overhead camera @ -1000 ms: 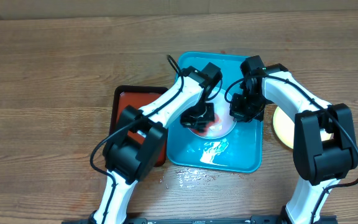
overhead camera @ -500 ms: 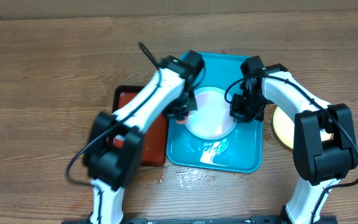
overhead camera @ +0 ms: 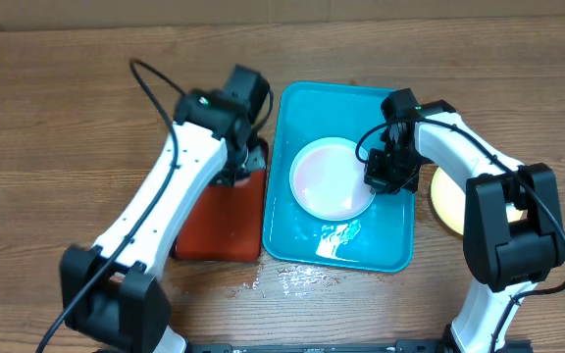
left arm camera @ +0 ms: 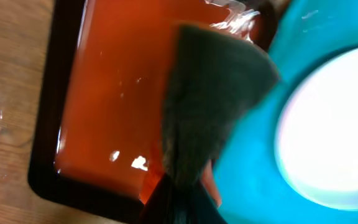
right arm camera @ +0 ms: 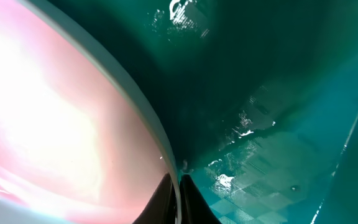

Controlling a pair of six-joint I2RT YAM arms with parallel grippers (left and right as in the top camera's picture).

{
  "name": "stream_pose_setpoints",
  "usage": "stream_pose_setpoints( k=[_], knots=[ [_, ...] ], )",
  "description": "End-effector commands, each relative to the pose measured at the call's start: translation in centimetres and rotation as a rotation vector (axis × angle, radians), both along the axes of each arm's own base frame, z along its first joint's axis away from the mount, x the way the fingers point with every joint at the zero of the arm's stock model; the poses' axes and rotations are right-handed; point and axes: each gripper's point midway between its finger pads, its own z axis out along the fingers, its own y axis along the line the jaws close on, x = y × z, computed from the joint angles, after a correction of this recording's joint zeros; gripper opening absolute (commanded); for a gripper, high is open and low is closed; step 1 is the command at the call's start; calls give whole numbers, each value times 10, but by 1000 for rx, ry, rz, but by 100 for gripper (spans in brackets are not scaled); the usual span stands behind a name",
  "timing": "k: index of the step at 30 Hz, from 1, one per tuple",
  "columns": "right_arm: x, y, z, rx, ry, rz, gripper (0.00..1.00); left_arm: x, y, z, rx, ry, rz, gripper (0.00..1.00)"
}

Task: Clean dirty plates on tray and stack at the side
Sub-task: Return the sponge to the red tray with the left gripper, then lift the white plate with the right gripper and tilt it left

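1. Grey-green sponge is pinched by its lower edge in the left gripper. It hangs over the red tray, just left of the tray.
2. Right gripper has its jaws nipped onto the rim of a plate, at the plate's right edge, inside the tray.
3. That plate lies flat mid-tray. Its centre is whitish with a pink tint; can't tell if that is leftover smear.
4. Second plate, yellowish, sits on the table just right of the tray, partly hidden by the right arm. No third plate is visible.
5. Step, as judged: cleaning the held plate, with the sponge off it.
6. Next, as judged: the sponge is let go onto the red tray, then the right arm lifts the plate by its rim and stacks it on the one right of the tray. The rim looks wet, so the grip must be firm or it may slip.
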Motion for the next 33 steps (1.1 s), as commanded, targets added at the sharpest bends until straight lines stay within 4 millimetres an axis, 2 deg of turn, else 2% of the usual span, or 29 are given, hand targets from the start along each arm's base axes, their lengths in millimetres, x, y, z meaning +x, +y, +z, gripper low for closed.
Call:
stream_pose_setpoints(
  k=[1,3,6,10,12,15,20,26,29,33],
  knots=[
    [1,-10,3,-42,-13,-2,4,-14,18,-44,77,65,-9,4],
    [-1,-10,3,-44,-3,-1,4,-17,23,-57,72,73,4,4],
    [-4,-11,3,-47,10,-1,4,-14,28,-56,66,70,16,4],
    [-2,-10,3,-44,1,-2,4,-5,25,-37,29,39,-12,31],
    [-1,-10,3,-40,-4,-2,4,1,21,-23,12,17,-32,55],
    [7,-9,9,-34,-36,-4,4,9,18,3,-8,-33,-58,68],
    [25,-5,49,-11,-162,-5,4,16,16,48,-36,-133,-74,77],
    [32,0,105,-78,-302,50,4,14,26,96,-67,-255,-55,89],
    [34,23,135,-121,-402,193,4,9,43,122,-80,-323,-13,98],
    [33,69,161,-194,-533,333,4,-1,72,155,-85,-411,58,100]
  ],
)
